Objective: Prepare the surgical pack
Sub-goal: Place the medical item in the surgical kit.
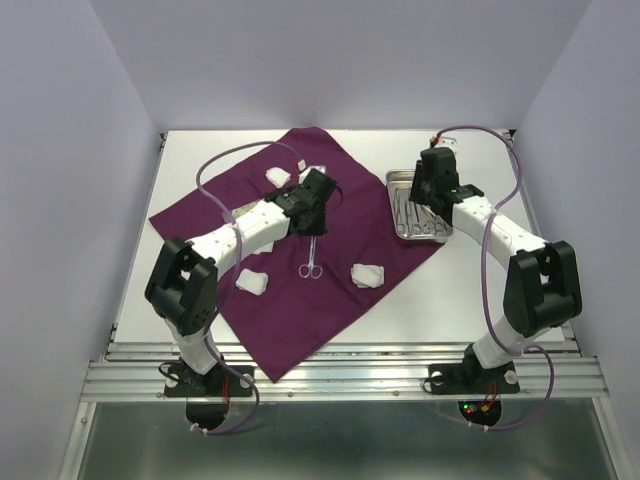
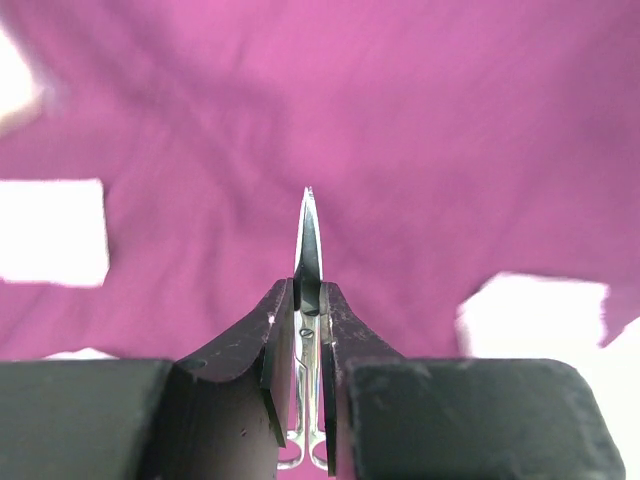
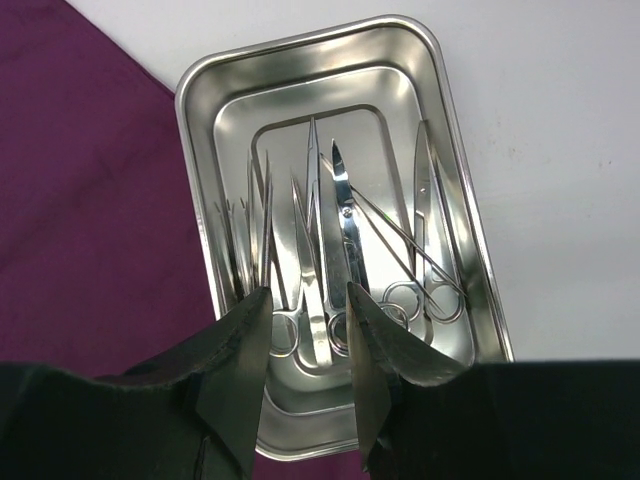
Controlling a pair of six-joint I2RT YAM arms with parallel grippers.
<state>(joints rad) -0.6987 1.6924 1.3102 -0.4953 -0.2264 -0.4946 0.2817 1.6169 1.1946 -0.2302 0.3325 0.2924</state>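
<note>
The deep-purple cloth (image 1: 300, 290) lies spread on the table. My left gripper (image 1: 314, 212) is over its middle, shut on silver scissors (image 1: 311, 262) near their pivot. In the left wrist view the blades (image 2: 308, 235) stick out past the left gripper (image 2: 307, 300), and the finger rings show behind the pads. White gauze wads (image 1: 367, 274) (image 1: 252, 282) (image 1: 275, 177) lie on the cloth around it. The steel tray (image 1: 394, 205) sits at the cloth's right corner. My right gripper (image 3: 310, 300) hangs open above the tray (image 3: 200, 90), over the handles of several silver instruments (image 3: 345, 215), touching none.
White walls close in the table on the left, back and right. The tray rests partly on the cloth (image 3: 80, 200) and partly on the bare white tabletop (image 3: 560, 150). Blurred gauze patches (image 2: 50, 232) (image 2: 530, 310) flank the left fingers.
</note>
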